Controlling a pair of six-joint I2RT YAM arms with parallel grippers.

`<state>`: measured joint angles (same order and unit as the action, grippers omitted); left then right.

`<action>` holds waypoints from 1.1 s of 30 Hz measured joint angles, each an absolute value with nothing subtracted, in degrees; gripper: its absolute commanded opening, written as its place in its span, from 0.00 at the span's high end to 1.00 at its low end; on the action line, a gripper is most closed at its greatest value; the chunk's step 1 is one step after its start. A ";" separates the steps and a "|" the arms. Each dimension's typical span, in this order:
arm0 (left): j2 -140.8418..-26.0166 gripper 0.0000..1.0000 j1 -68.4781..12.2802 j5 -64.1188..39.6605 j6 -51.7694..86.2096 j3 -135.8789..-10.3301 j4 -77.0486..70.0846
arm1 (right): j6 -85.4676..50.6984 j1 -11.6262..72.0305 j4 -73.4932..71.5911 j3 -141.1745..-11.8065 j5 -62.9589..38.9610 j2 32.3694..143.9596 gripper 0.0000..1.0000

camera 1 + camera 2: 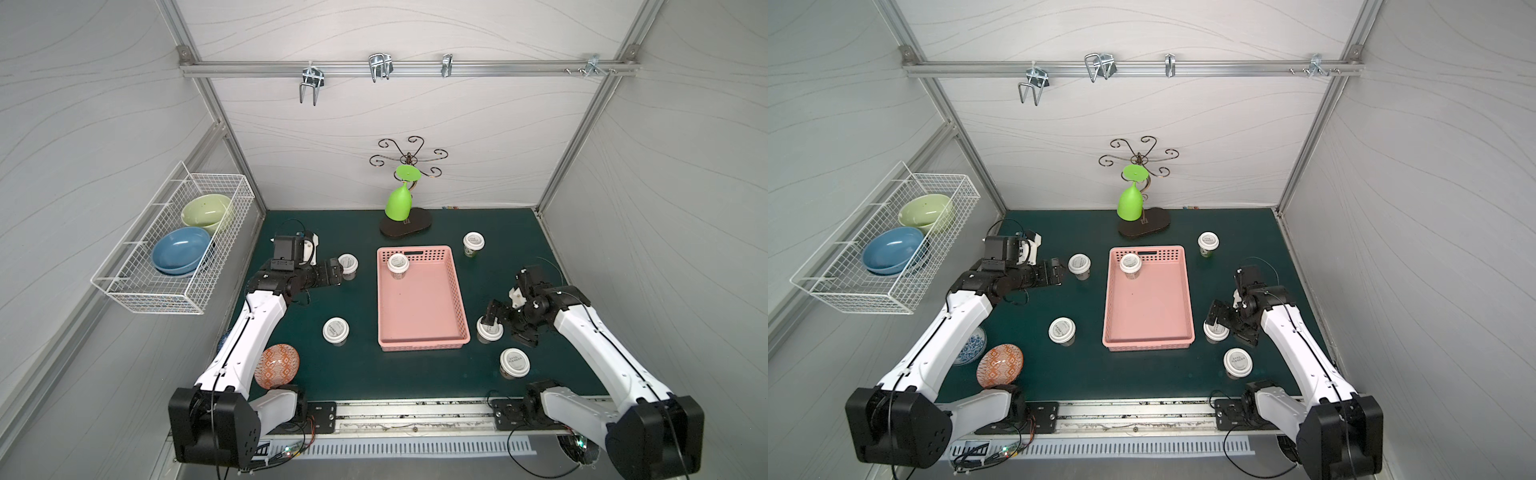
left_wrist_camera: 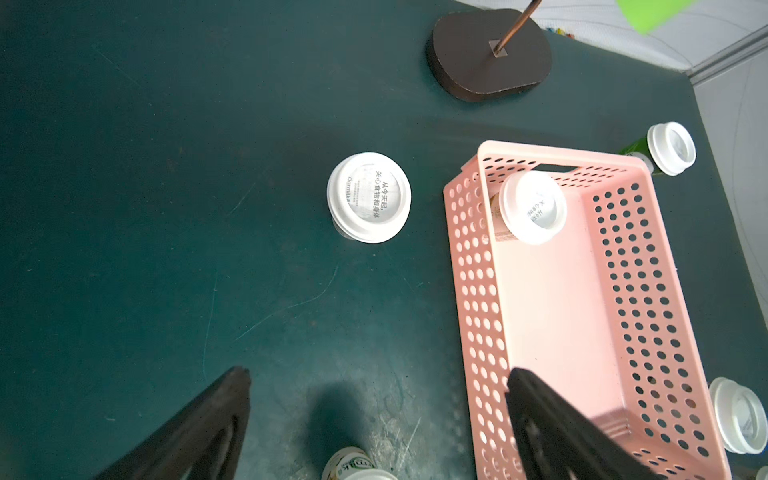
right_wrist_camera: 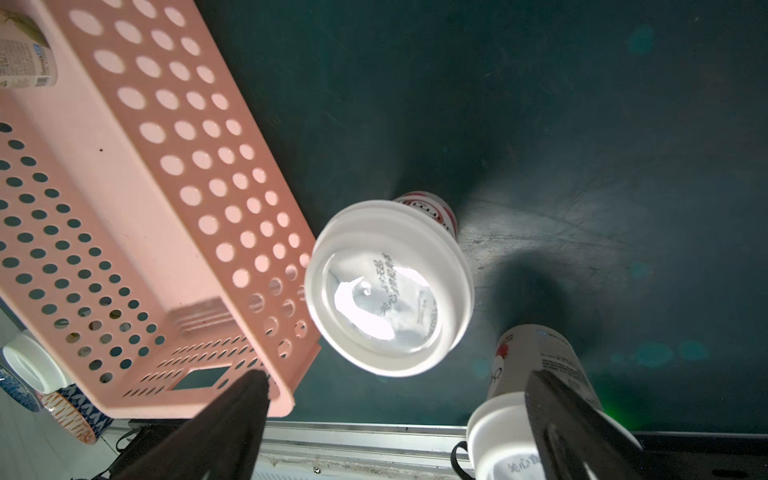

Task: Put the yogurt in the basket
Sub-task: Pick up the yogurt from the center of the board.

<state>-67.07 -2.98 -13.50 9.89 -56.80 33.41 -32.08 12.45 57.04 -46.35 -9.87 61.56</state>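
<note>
In both top views, pink basket (image 1: 420, 309) (image 1: 1148, 309) midway across the green mat (image 1: 361, 374), long axis running from the near edge toward the back wall, handle slot in the far short wall. First cup (image 1: 398, 264) (image 1: 1130, 262) of yogurt already inside, upright, white lid up, in the far corner on the left arm's side. Left gripper (image 1: 337, 272) (image 1: 1061, 270) well above the mat, pointing at a second cup (image 1: 348, 264) (image 1: 1079, 264) standing upright outside the basket's far left corner; close to it, contact not clear from here. Right gripper (image 1: 509, 326) (image 1: 1231, 326) spread wide over a third cup (image 1: 489, 330) (image 1: 1216, 331), upright just beside the basket's near right corner, one finger overlapping its lid. From the left wrist: left gripper (image 2: 380, 374) with fingers far apart, holding nothing; second cup (image 2: 369, 197) well ahead, untouched, lid toward the camera; pink basket (image 2: 552, 316) alongside, first cup (image 2: 532, 208) close against its perforated wall. From the right wrist: right gripper (image 3: 399, 378) gaping, gripping nothing; third cup (image 3: 388, 286) upright just beyond the fingertips, apart from both, near the corner of the pink basket (image 3: 199, 137) but outside it.
</note>
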 measured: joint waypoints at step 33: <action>-64.53 0.01 0.25 -15.44 12.19 -53.39 29.67 | -32.67 12.45 47.94 -42.09 -12.34 67.44 0.33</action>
<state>-64.53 0.25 -15.44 12.19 -53.39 29.67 -32.67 12.45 47.94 -42.09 -12.34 67.44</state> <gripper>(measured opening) 0.994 0.696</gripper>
